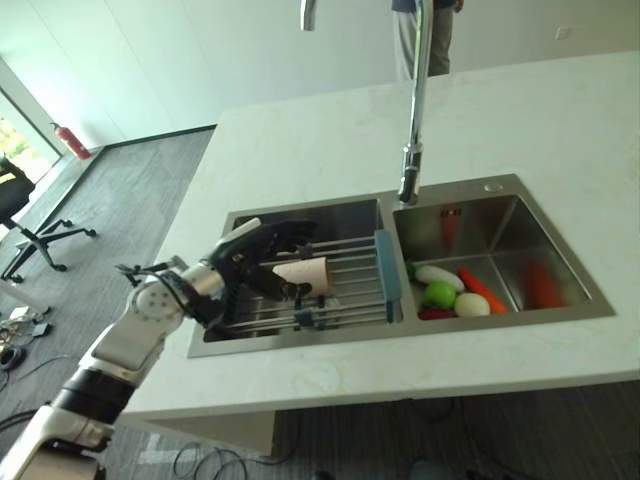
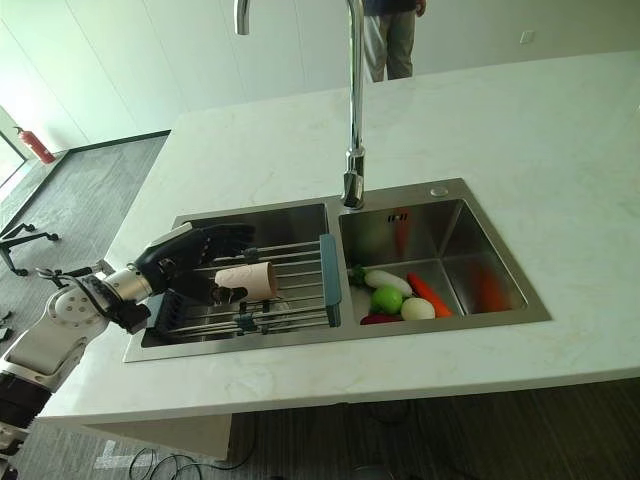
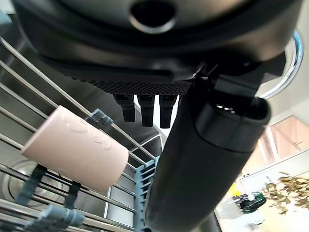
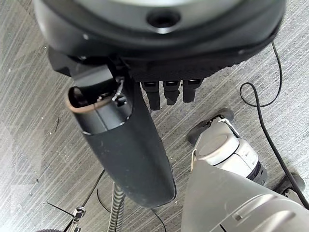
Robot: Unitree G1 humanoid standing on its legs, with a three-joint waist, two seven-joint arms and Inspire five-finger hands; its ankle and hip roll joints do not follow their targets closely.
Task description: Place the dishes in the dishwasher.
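The left hand point(image 1: 262, 252) sits at centre-left of the left eye frame, over the wire drying rack point(image 1: 340, 290) that spans the left basin of the sink point(image 1: 300, 213). Its fingers are spread and relaxed, curving loosely above and to the left of the pink cup point(image 1: 305, 275), with the thumb below; the left wrist view shows the cup point(image 3: 75, 149) apart from the fingertips point(image 3: 145, 110), so nothing is gripped.

The cup lies on its side on the rack bars, just right of the palm in the frame. Its long axis runs roughly along the bars, left to right, with one end toward the hand. It is a plain pale pink cylinder with a faint raised pattern on its wall; no handle is seen. In my judgement the coming closure depends on the fingers coming down over the cup's curved wall with the thumb opposing from beneath.

The left hand is far the nearer. The right hand point(image 4: 140, 121) hangs over grey floor, fingers straight, empty.

The right basin holds vegetables point(image 1: 450, 290). No dishwasher is seen.
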